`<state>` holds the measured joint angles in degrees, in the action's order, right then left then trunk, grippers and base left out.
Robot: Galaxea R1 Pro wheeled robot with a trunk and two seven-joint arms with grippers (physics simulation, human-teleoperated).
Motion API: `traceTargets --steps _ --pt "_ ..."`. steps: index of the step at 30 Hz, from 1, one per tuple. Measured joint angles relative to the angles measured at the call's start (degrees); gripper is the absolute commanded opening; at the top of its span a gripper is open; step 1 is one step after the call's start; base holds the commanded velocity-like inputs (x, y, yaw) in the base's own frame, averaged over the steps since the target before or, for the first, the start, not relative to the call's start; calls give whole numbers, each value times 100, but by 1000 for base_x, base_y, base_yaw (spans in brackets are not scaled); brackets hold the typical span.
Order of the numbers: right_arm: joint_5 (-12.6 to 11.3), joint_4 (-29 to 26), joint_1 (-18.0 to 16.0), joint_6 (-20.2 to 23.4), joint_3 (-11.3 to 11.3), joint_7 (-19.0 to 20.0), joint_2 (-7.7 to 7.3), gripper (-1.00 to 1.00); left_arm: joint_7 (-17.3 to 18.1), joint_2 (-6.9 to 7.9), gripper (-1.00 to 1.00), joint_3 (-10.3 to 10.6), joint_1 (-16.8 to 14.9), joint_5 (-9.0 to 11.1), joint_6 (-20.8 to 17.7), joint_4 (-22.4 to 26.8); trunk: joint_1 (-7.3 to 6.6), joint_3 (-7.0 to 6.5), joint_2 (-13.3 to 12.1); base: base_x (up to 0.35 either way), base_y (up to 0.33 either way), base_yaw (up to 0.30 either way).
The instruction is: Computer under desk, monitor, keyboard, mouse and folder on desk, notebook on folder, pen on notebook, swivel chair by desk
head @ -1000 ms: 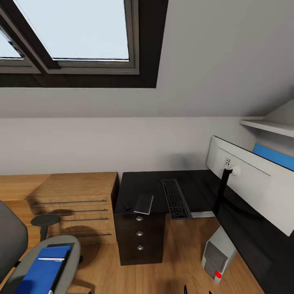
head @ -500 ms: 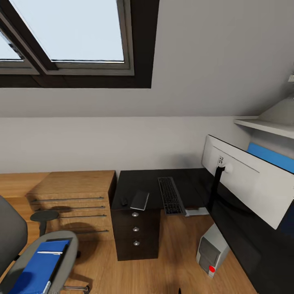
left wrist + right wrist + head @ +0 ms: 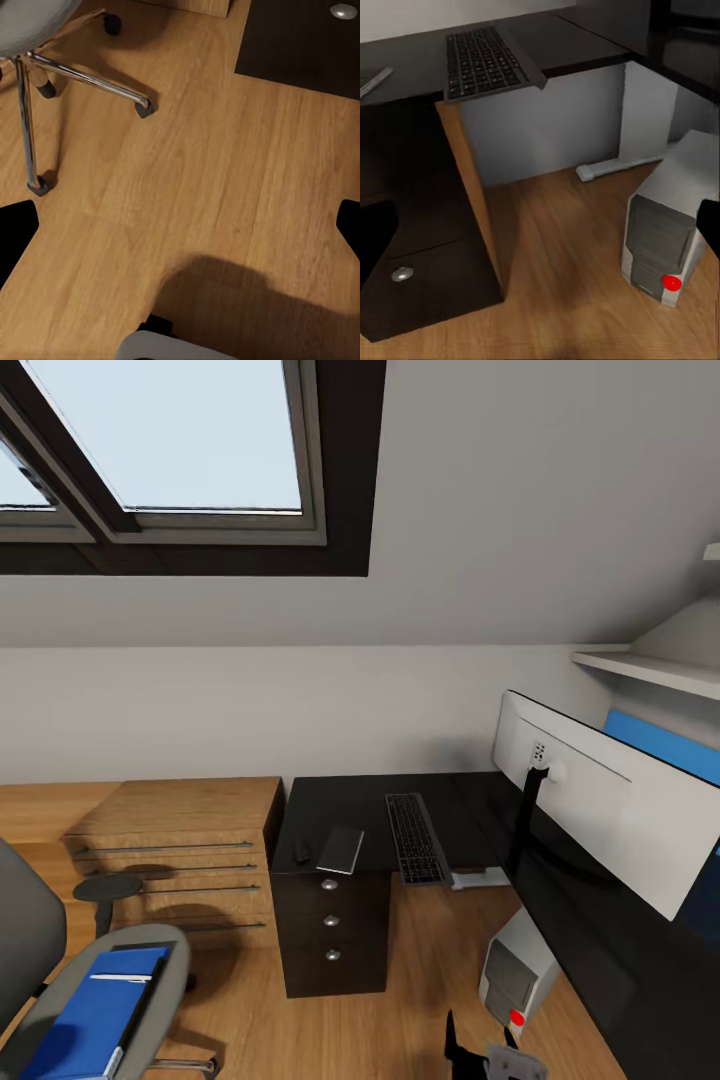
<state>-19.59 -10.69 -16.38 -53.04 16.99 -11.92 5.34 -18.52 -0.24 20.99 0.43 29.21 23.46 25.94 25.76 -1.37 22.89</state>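
Note:
The black desk [image 3: 360, 805] stands against the wall. On it is the monitor [image 3: 600, 810], its white back toward me. Also on it are the keyboard [image 3: 413, 838], a black mouse [image 3: 301, 851] and a flat grey notebook [image 3: 340, 849]. The keyboard [image 3: 484, 60] overhangs the desk edge. The grey computer [image 3: 515, 978] stands on the floor by the desk. At lower left is the swivel chair [image 3: 30, 950]. On its seat lies the blue folder [image 3: 90, 1020], with the pen [image 3: 120, 980] on top. My right gripper [image 3: 482, 1052] is open facing the computer [image 3: 671, 232]. My left gripper [image 3: 180, 232] is open over the floor.
A light wooden dresser [image 3: 180, 850] stands left of the black drawer unit [image 3: 335, 935]. The swivel chair's armrest [image 3: 108, 892] is before it. The chair's chrome base [image 3: 75, 75] lies near my left gripper. A shelf [image 3: 650, 665] hangs at right, under a sloped ceiling with a skylight [image 3: 160, 440].
Most things in view have shifted slightly to the left. My right gripper has risen into the bottom of the head view.

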Motion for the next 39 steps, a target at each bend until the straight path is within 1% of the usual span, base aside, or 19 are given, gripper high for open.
traceTargets --steps 2,3,5,8,9,12,17,18,23,27,31,33,34,39 --pt "5 -207 -14 82 -1 -101 -111 100 0 0 100 -1 0 0 0 0 0 0 0 0 0 0" --pt "1 -383 -48 216 -6 -199 -226 100 0 0 100 -1 0 0 0 0 0 0 0 0 0 0" --pt "0 -539 -131 422 0 -291 -348 100 0 0 100 -2 0 3 0 0 0 0 0 0 0 0" --pt "-7 -703 -360 828 -2 -416 -506 100 0 0 100 0 0 5 2 0 0 0 0 0 0 0" --pt "-7 -749 -558 1133 -3 -482 -586 100 0 1 100 3 0 4 6 -1 0 -2 -1 0 0 0" --pt "-7 -769 -920 1637 -3 -551 -687 100 0 -3 100 6 0 1 11 -1 0 -1 0 0 0 0" --pt "-8 -599 -1519 2343 -13 -614 -885 100 2 -6 100 17 0 -1 15 0 0 -1 0 0 0 0" --pt "-10 -484 -1740 2506 -22 -626 -961 100 4 -7 100 20 0 -1 16 -1 0 -2 -1 0 0 0" --pt "-15 -279 -2200 2718 -37 -646 -1064 100 8 -12 100 27 0 -14 17 0 0 0 0 0 0 0" --pt "-13 -199 -2441 2788 -54 -654 -1126 100 22 -15 100 37 0 -24 15 -1 -1 0 1 37 -19 0" --pt "-33 -170 -2642 2809 -66 -656 -1200 100 32 -14 100 41 0 -15 3 -1 -2 0 1 185 -116 0" --pt "-65 -170 -2668 2810 -68 -656 -1213 100 30 -12 100 41 0 -12 -1 -1 -3 0 1 239 -153 0" --pt "-90 -170 -2675 2810 -69 -657 -1215 100 29 -11 100 41 0 -10 -3 -1 -3 0 1 251 -161 0" --pt "-391 -165 -2702 2802 -99 -652 -1215 100 33 -12 100 41 0 -8 -8 -12 -3 0 1 259 -166 0"
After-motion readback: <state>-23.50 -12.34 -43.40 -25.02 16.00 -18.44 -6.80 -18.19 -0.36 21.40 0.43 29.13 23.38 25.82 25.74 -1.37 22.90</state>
